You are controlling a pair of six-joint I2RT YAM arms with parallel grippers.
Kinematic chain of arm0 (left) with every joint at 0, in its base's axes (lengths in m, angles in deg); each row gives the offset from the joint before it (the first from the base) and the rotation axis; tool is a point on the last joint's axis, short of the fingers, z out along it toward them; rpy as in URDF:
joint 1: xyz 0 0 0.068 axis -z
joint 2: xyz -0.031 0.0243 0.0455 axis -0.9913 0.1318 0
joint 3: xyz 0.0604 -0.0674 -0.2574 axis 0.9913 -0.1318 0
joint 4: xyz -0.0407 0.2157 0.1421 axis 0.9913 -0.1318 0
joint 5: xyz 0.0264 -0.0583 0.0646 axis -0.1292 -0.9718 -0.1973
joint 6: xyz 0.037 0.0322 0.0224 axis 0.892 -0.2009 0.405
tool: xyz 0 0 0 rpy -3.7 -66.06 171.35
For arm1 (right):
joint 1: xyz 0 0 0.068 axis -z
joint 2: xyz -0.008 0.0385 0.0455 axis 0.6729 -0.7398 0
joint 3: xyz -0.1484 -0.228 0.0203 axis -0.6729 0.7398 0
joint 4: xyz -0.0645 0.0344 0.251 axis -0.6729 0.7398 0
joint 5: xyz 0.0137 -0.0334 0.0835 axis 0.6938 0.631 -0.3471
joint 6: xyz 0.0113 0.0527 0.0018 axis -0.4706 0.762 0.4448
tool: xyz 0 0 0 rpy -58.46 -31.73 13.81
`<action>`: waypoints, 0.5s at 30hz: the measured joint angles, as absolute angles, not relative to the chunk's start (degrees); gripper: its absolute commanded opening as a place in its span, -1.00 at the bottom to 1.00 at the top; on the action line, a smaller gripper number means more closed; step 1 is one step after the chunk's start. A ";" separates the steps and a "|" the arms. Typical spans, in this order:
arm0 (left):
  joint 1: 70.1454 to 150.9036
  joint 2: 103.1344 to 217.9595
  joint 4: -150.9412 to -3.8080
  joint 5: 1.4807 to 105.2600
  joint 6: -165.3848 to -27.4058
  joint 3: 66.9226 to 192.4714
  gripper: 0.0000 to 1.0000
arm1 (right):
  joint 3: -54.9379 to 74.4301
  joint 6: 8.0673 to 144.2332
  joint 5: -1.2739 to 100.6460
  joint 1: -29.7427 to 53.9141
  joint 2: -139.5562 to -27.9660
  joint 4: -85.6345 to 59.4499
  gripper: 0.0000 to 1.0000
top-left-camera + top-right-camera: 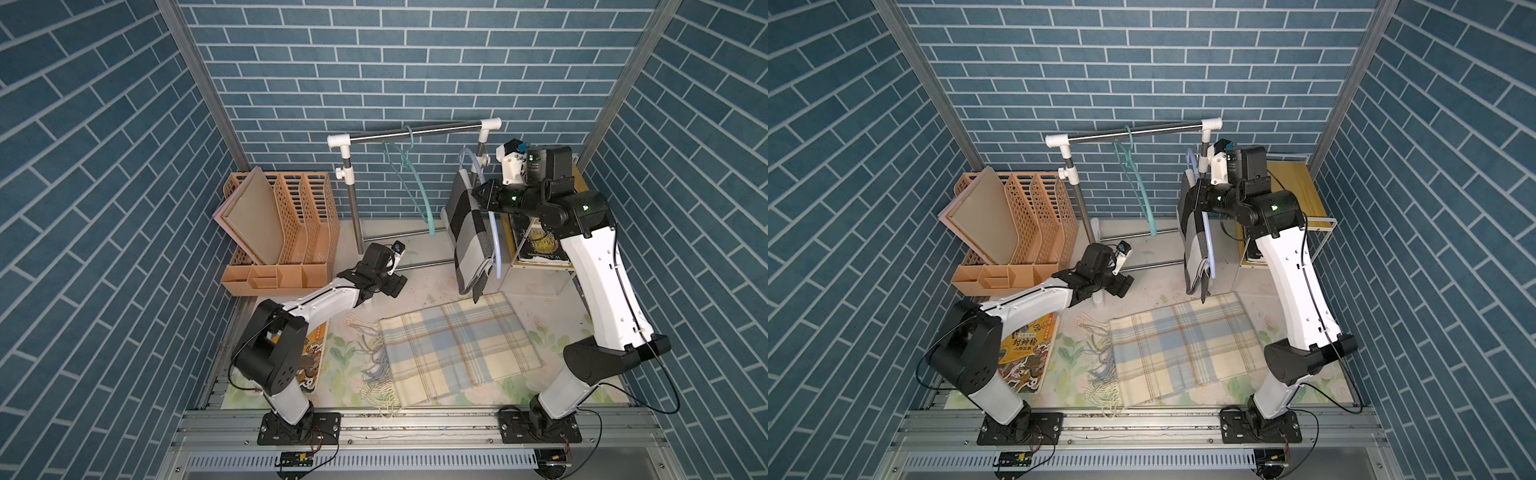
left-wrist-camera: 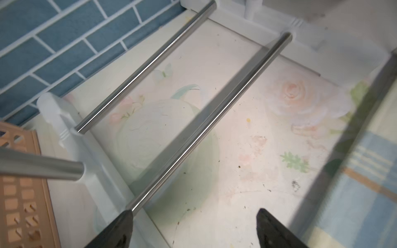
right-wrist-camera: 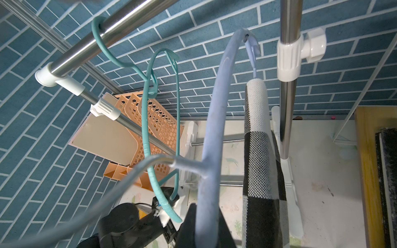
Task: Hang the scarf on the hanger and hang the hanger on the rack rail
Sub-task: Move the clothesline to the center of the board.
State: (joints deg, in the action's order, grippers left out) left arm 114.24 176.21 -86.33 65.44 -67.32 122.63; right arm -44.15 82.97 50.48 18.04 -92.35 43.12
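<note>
In a top view the checked scarf (image 1: 467, 232) is draped on the blue hanger (image 1: 495, 239) clamped by the right gripper (image 1: 478, 197). The left gripper (image 2: 193, 212) is shown spread empty in its wrist view; a teal hanger (image 3: 144, 137) is hung alongside in the right wrist view.

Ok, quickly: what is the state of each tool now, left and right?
Left tool: open, holding nothing.
Right tool: closed on the light blue hanger carrying the checked scarf.

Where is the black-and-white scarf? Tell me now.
In both top views, the black-and-white scarf hangs over the pale blue hanger held by the right gripper, beside the rack post on that arm's side.
</note>
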 measured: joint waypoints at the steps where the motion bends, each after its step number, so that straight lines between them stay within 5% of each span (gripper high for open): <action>1: 114.50 178.70 -87.25 65.50 -65.07 125.56 0.73 | -44.11 82.97 50.48 18.04 -92.35 43.12 -1.00; 6: 116.25 190.11 -91.88 65.59 -55.97 139.53 0.58 | -43.04 82.95 50.53 18.06 -92.35 43.15 -1.00; 15: 118.06 199.13 -97.54 66.11 -48.39 144.25 0.61 | -42.58 82.95 50.57 18.15 -92.32 43.15 -1.00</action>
